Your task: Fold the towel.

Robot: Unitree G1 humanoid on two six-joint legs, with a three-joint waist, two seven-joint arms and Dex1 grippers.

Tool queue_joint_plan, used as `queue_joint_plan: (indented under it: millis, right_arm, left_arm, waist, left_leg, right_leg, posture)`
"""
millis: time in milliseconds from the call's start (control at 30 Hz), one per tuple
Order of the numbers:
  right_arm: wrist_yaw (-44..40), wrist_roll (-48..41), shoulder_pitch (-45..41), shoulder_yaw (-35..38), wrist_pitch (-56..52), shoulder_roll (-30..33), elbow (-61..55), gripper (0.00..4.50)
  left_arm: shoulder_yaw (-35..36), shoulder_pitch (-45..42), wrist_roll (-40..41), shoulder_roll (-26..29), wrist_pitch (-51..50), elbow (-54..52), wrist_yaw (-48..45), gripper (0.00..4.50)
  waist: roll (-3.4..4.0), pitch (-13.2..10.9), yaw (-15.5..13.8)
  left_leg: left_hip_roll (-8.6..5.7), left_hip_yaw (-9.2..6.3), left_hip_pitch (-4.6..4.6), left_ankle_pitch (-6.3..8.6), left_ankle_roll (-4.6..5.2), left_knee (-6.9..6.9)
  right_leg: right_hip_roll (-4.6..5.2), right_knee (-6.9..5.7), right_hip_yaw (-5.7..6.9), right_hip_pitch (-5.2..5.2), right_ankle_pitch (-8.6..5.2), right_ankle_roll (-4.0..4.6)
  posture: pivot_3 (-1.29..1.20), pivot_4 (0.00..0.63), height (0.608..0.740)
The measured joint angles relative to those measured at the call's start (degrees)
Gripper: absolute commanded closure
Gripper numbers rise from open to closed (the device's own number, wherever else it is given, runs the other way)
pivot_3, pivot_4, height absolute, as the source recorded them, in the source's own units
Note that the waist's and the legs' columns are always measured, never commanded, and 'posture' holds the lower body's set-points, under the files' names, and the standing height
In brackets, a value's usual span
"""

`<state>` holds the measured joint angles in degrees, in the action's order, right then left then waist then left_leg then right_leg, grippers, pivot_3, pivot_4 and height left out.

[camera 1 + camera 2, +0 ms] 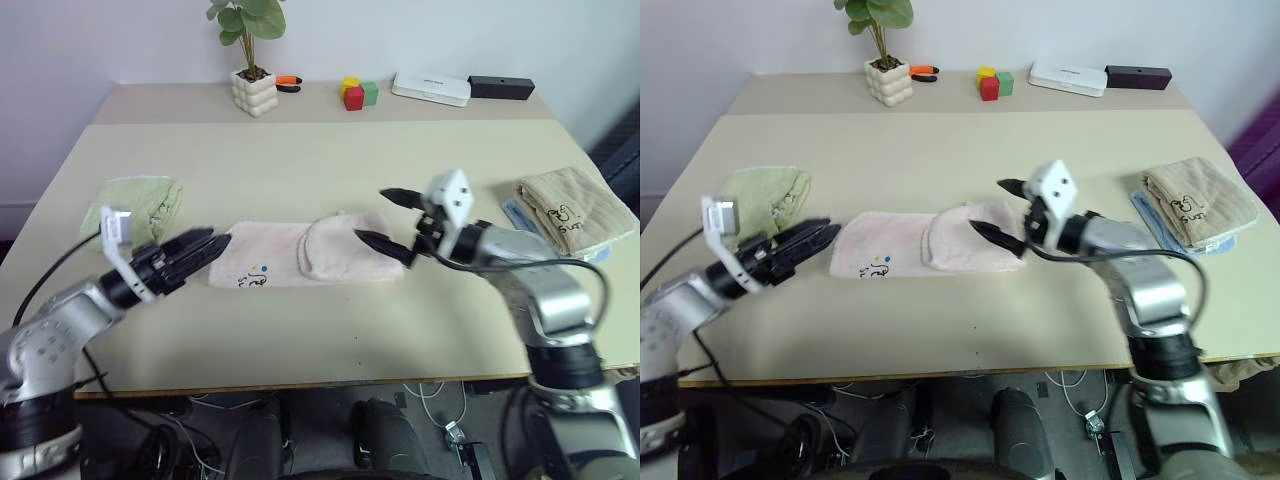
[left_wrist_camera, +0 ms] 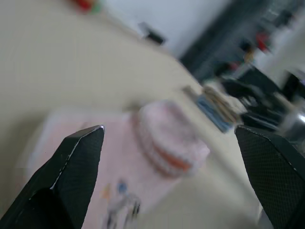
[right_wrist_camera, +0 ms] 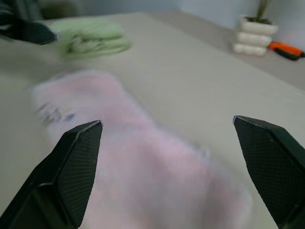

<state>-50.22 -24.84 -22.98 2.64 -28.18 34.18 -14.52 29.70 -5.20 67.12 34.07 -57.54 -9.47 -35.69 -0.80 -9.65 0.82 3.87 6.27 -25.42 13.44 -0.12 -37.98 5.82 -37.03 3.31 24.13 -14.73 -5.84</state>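
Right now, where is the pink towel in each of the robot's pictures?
Left eye view: the pink towel lies mid-table, between both grippers.
Right eye view: the same, mid-table.
Left wrist view: beyond that gripper's open fingers, its right end folded over.
Right wrist view: beneath and beyond the open fingers.
Shared landmark: the green towel lies beside the pink towel's printed end in both eye views and the right wrist view.

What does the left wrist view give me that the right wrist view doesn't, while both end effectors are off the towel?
Left wrist view: the right end effector hanging open past the towel's folded-over end, and the beige towel with blue cloth under it. Right wrist view: the light green towel, the white plant pot and an orange-handled tool. Both: the pink towel lying on the table with its dark printed mark, framed by open, empty black fingers.
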Motion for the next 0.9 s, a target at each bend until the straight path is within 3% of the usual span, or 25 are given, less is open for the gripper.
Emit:
queue_joint_plan:
  millis: [267, 533, 867, 900]
  right_arm:
    - [-1.9, -0.1, 1.7, -1.3, 3.3, 0.3, -1.5, 0.03]
    - [-0.5, 0.6, 1.4, -2.4, 4.0, -0.5, -1.0, 0.03]
    - [0.9, 1.7, 1.4, -2.4, 4.5, -0.6, -0.9, 0.03]
    - [1.1, 1.7, 1.4, -2.4, 4.5, -0.6, -0.9, 0.01]
  left_arm:
    - [0.2, 9.3, 16.2, -15.0, 2.1, -12.2, 25.8, 0.00]
    - [-2.0, 16.0, 27.4, -14.2, 4.3, -12.1, 39.8, 0.00]
    - [-4.2, 10.7, 38.6, -15.2, 11.7, -4.6, 50.9, 0.00]
    - [-4.4, 10.5, 39.6, -15.1, 11.8, -4.1, 51.5, 0.25]
  waist:
    - [-0.09, 0.0, -0.4]
    - [-0.07, 0.0, -0.4]
    - [-0.03, 0.1, -0.5]
    - [-0.01, 0.1, -0.5]
  left_leg:
    - [-0.05, -0.10, 0.06, 0.01, -0.01, -0.09]
    - [-0.07, -0.11, 0.05, 0.02, 0.00, -0.08]
    - [-0.09, -0.11, 0.07, 0.02, 0.00, -0.07]
    - [-0.09, -0.11, 0.07, 0.02, 0.00, -0.07]
  right_leg:
    - [0.07, 0.04, 0.00, -0.16, -0.08, 0.19]
    - [0.08, 0.08, 0.02, -0.14, -0.16, 0.35]
    - [0.09, 0.08, 0.04, -0.18, -0.25, 0.50]
    - [0.09, 0.08, 0.04, -0.19, -0.25, 0.50]
  posture:
    - [0.00, 0.150, 0.735]
    - [0.00, 0.150, 0.735]
    - [0.00, 0.150, 0.735]
    - [0.00, 0.150, 0.735]
